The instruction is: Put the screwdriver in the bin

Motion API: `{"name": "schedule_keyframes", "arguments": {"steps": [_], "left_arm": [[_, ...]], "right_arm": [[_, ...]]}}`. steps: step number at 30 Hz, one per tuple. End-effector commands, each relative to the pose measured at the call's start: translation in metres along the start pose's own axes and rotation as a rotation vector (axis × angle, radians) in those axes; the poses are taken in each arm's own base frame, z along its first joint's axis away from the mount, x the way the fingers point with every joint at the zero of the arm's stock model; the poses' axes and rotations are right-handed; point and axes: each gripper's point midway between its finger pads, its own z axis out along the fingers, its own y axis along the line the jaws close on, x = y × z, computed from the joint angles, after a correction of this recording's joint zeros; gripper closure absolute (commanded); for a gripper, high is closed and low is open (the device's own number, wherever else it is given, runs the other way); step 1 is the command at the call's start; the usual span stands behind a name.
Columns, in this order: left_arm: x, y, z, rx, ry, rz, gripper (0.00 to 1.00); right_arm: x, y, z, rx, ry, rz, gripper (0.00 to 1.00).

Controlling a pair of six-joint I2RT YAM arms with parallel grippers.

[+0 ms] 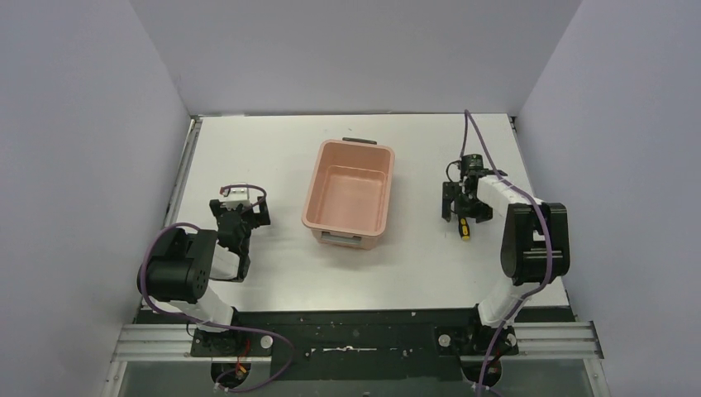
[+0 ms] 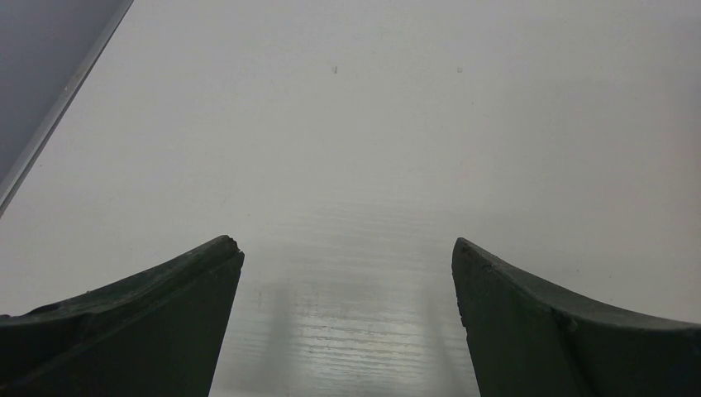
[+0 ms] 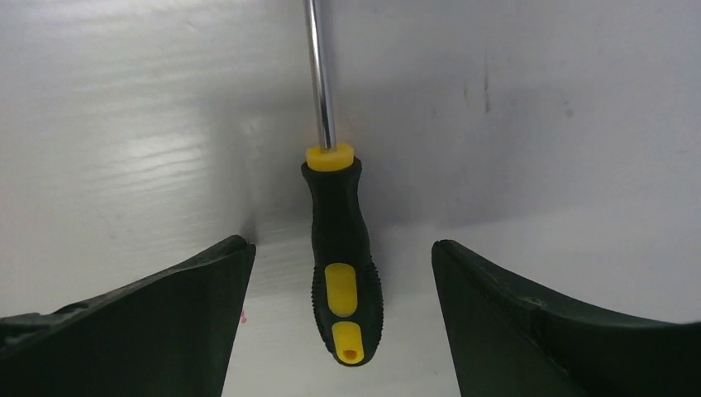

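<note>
The screwdriver (image 3: 343, 265), black-and-yellow handle and shiny shaft, lies flat on the white table. Its handle sits between the fingers of my right gripper (image 3: 341, 248), which is open, with a gap on each side and no contact. From above, the right gripper (image 1: 460, 211) hangs over the screwdriver (image 1: 464, 230), to the right of the bin (image 1: 349, 194). The salmon-pink bin stands empty at the table's middle. My left gripper (image 2: 345, 248) is open over bare table, and in the top view it (image 1: 240, 217) sits left of the bin.
Grey walls close the table at the back and both sides. A metal rail (image 1: 183, 178) runs along the left edge. The right arm's purple cable (image 1: 478, 141) loops above its wrist.
</note>
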Motion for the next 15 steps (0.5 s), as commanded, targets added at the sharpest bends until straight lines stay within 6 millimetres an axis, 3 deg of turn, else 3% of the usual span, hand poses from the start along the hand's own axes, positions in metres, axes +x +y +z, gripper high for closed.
{"name": "schedule_keyframes", "arguments": {"steps": [1, 3, 7, 9, 11, 13, 15], "left_arm": [[-0.014, -0.001, 0.003, 0.008, -0.046, -0.012, 0.03], [-0.014, -0.001, 0.003, 0.008, -0.046, -0.011, 0.03], [-0.014, -0.001, 0.003, 0.008, -0.045, -0.011, 0.03], [-0.014, -0.001, 0.003, 0.008, -0.046, -0.012, 0.03], [-0.014, -0.001, 0.003, 0.008, -0.046, -0.011, 0.03], [-0.014, -0.001, 0.003, 0.008, -0.045, -0.011, 0.03], [-0.014, -0.001, 0.003, 0.007, -0.046, -0.011, 0.03]], "right_arm": [[0.027, -0.011, 0.024, -0.007, 0.069, 0.04, 0.23], [0.035, -0.014, 0.034, -0.003, 0.102, 0.043, 0.39], [0.032, -0.01, 0.033, -0.027, 0.12, 0.031, 0.96], [0.016, -0.011, 0.018, -0.029, 0.086, 0.042, 1.0], [-0.014, -0.004, -0.011, -0.068, 0.007, 0.067, 1.0], [-0.041, 0.001, -0.048, -0.08, -0.081, 0.096, 1.0], [-0.068, 0.023, -0.093, -0.114, -0.19, 0.092, 1.0]]}}
